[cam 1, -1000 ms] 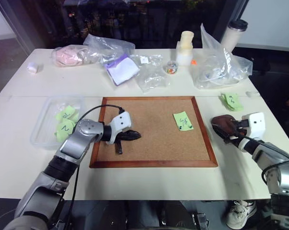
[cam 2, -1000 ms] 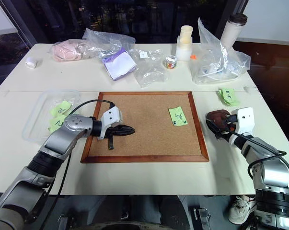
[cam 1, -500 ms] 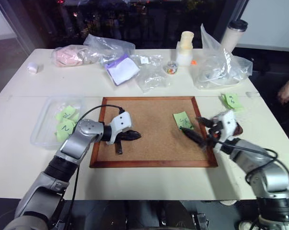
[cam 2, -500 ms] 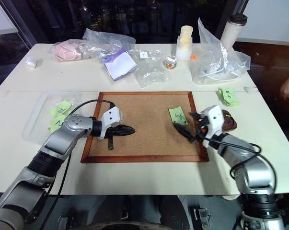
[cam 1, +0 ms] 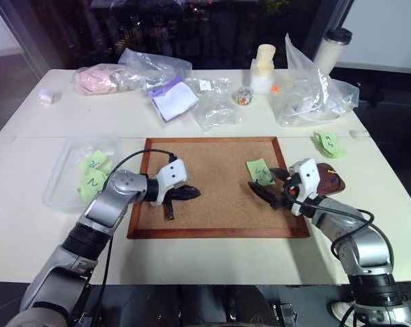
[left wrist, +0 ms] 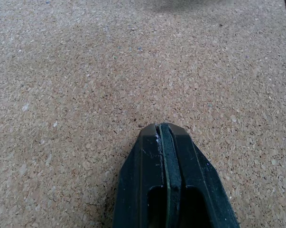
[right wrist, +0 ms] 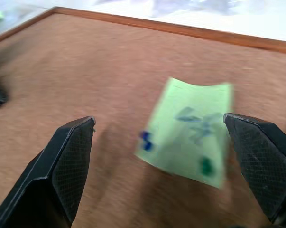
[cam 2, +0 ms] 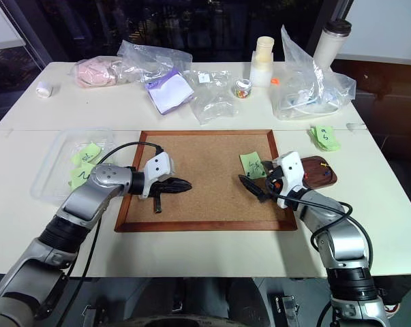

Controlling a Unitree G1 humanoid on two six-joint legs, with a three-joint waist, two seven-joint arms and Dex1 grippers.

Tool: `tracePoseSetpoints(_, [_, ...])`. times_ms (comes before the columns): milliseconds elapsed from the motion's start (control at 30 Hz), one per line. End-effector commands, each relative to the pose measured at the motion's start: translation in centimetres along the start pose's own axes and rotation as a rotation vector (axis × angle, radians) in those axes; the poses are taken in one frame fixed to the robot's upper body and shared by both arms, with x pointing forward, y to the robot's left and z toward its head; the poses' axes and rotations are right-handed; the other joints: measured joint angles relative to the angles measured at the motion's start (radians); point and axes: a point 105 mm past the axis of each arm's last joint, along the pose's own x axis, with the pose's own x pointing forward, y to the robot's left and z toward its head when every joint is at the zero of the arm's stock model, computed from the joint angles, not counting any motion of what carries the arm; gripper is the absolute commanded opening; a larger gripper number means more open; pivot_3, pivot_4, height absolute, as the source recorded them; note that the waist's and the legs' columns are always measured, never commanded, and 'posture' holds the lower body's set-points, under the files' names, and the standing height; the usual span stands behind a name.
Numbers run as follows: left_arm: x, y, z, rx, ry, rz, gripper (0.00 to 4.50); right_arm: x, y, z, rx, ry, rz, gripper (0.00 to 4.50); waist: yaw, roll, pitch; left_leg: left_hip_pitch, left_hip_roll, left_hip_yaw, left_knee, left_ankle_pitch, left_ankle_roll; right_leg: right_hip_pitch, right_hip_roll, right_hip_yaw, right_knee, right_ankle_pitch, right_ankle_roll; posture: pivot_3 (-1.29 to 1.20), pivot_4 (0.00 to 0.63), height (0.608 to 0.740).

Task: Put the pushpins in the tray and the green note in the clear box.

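Pale green square sticky note (right wrist: 189, 132), two pushpins (right wrist: 145, 139) pinning it to the corkboard (cam 1: 219, 204): right pincer (cam 1: 270, 184), spread wide, risks tearing paper; left pincer (left wrist: 164, 135) pressed together.

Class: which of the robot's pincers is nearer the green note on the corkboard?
Right. The right pincer hangs open right beside the green note, while the left pincer rests shut across the corkboard, well away from it.

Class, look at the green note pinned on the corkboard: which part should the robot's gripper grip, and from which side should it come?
Probably the free far edge of the green note, opposite the two pushpins at its near edge. The far edge curls up off the corkboard, so the open right gripper would likely come low from the tray side, after pulling the pins.
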Motion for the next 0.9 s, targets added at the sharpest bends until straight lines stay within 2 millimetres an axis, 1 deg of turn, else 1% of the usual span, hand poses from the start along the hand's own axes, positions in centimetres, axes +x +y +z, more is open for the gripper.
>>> tracePoseSetpoints(33, [0.0, -0.2, -1.4, -0.034, 0.053, 0.008, 0.0, -0.5, -0.6, 0.9, -0.004, -0.054, -0.029, 4.46, 0.0, 0.0, 0.0, 0.0, 0.0, 0.0, 0.0, 0.0, 0.0, 0.0, 0.0, 0.0, 0.0, 0.0, 0.0, 0.0, 0.15, 0.734])
tracePoseSetpoints(200, [0.0, -0.2, -1.4, -0.029, 0.057, 0.002, 0.0, -0.8, -0.8, 0.0, 0.017, -0.041, -0.041, 4.46, 0.0, 0.0, 0.0, 0.0, 0.0, 0.0, 0.0, 0.0, 0.0, 0.0, 0.0, 0.0, 0.0, 0.0, 0.0, 0.0, 0.15, 0.734])
tracePoseSetpoints(233, [0.0, -0.2, -1.4, -0.029, 0.057, 0.001, 0.0, -0.9, -0.8, -0.1, 0.017, -0.039, -0.045, 4.24, 0.0, 0.0, 0.0, 0.0, 0.0, 0.0, 0.0, 0.0, 0.0, 0.0, 0.0, 0.0, 0.0, 0.0, 0.0, 0.0, 0.15, 0.734])
tracePoseSetpoints(300, [0.0, -0.2, -1.4, -0.027, 0.058, 0.0, 0.0, -0.8, -1.0, -0.3, 0.016, -0.033, -0.052, 3.58, 0.0, 0.0, 0.0, 0.0, 0.0, 0.0, 0.0, 0.0, 0.0, 0.0, 0.0, 0.0, 0.0, 0.0, 0.0, 0.0, 0.15, 0.734])
tracePoseSetpoints(333, [0.1, -0.2, -1.4, -0.026, 0.058, 0.0, 0.0, -0.8, -1.0, -0.4, 0.014, -0.03, -0.053, 3.18, 0.0, 0.0, 0.0, 0.0, 0.0, 0.0, 0.0, 0.0, 0.0, 0.0, 0.0, 0.0, 0.0, 0.0, 0.0, 0.0, 0.15, 0.734])
tracePoseSetpoints(367, [0.1, -0.2, -1.3, -0.026, 0.057, -0.001, 0.0, -0.8, -1.0, -0.5, 0.013, -0.027, -0.053, 2.6, 0.0, 0.0, 0.0, 0.0, 0.0, 0.0, 0.0, 0.0, 0.0, 0.0, 0.0, 0.0, 0.0, 0.0, 0.0, 0.0, 0.15, 0.734])
tracePoseSetpoints(467, [0.1, -0.2, -1.3, -0.025, 0.057, -0.002, 0.0, -0.6, -1.2, -0.7, 0.01, -0.024, -0.056, 1.11, 0.0, 0.0, 0.0, 0.0, 0.0, 0.0, 0.0, 0.0, 0.0, 0.0, 0.0, 0.0, 0.0, 0.0, 0.0, 0.0, 0.15, 0.734])
tracePoseSetpoints(500, [0.1, -0.2, -1.3, -0.025, 0.057, -0.002, 0.0, -0.5, -1.2, -0.6, 0.009, -0.025, -0.058, 0.52, 0.0, 0.0, 0.0, 0.0, 0.0, 0.0, 0.0, 0.0, 0.0, 0.0, 0.0, 0.0, 0.0, 0.0, 0.0, 0.0, 0.15, 0.734])
tracePoseSetpoints(533, [0.1, -0.2, -1.3, -0.024, 0.057, -0.003, 0.0, -0.5, -1.3, -0.6, 0.008, -0.026, -0.061, 0.09, 0.0, 0.0, 0.0, 0.0, 0.0, 0.0, 0.0, 0.0, 0.0, 0.0, 0.0, 0.0, 0.0, 0.0, 0.0, 0.0, 0.15, 0.734])
tracePoseSetpoints(567, [0.1, -0.2, -1.3, -0.025, 0.057, -0.003, 0.0, -0.5, -1.4, -0.6, 0.007, -0.027, -0.062, 0.02, 0.0, 0.0, 0.0, 0.0, 0.0, 0.0, 0.0, 0.0, 0.0, 0.0, 0.0, 0.0, 0.0, 0.0, 0.0, 0.0, 0.15, 0.734])
tracePoseSetpoints(767, [0.0, -0.5, -1.4, -0.034, 0.063, -0.02, 0.0, -0.7, -1.6, -0.4, -0.002, -0.044, -0.079, 0.02, 0.0, 0.0, 0.0, 0.0, 0.0, 0.0, 0.0, 0.0, 0.0, 0.0, 0.0, 0.0, 0.0, 0.0, 0.0, 0.0, 0.15, 0.734])
tracePoseSetpoints(900, [-0.4, -1.0, -3.1, 0.025, 0.174, -0.053, 0.0, -1.4, -2.4, 1.4, -0.013, -0.139, -0.138, 0.02, -0.001, 0.0, 0.0, 0.0, 0.0, 0.0, 0.0, 0.0, 0.0, 0.0, 0.0, 0.0, 0.0, 0.0, 0.0, 0.0, 0.15, 0.734])
